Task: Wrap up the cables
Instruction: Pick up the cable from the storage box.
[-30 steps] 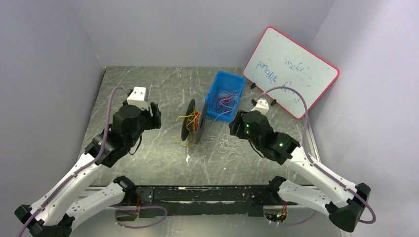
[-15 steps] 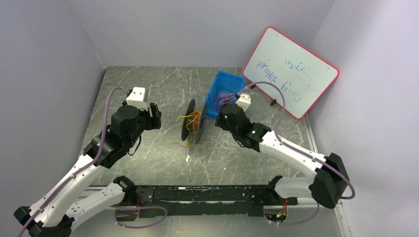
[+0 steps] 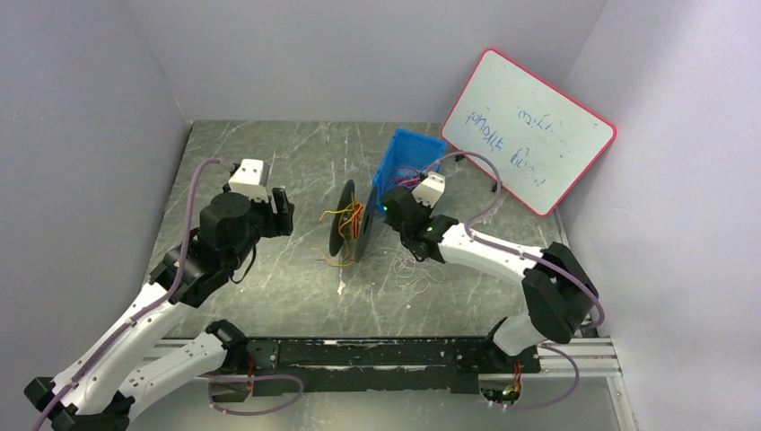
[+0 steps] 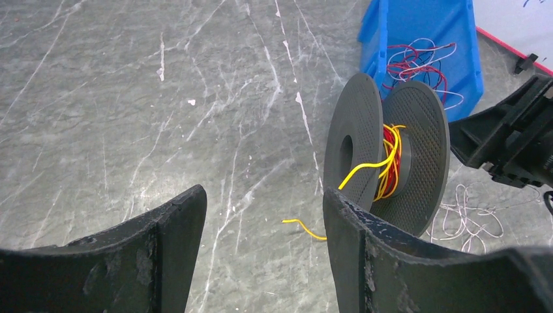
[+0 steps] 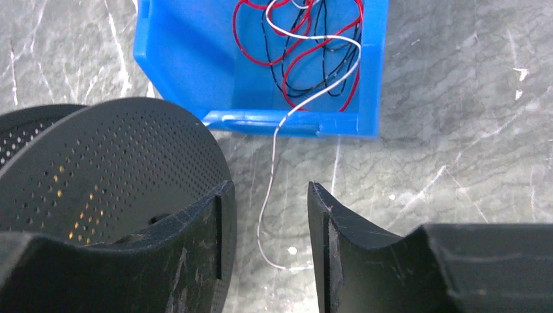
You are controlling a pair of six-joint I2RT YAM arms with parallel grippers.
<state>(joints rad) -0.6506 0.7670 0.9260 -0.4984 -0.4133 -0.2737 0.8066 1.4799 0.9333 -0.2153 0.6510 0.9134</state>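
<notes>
A black spool [image 3: 352,232] [image 4: 391,156] [image 5: 111,163] stands on edge mid-table with yellow and red cables wound on its hub; one yellow end [image 4: 300,225] trails on the table. More cables, red, dark and white, lie in the blue bin [image 3: 392,166] [image 5: 189,52]. A white cable [image 5: 282,124] hangs over the bin's near wall and runs down between the open jaws of my right gripper [image 5: 269,189] [image 3: 391,215], untouched by either finger. My left gripper [image 4: 263,195] [image 3: 285,211] hovers open and empty left of the spool.
Loose white cables [image 3: 415,269] [image 4: 466,218] lie on the table right of the spool. A red-framed whiteboard [image 3: 525,130] leans against the back right wall. Grey walls close in the table on three sides.
My right arm has shifted left and down at the bin's near end, next to the spool, and its jaws have narrowed slightly. The left arm has stayed still.
</notes>
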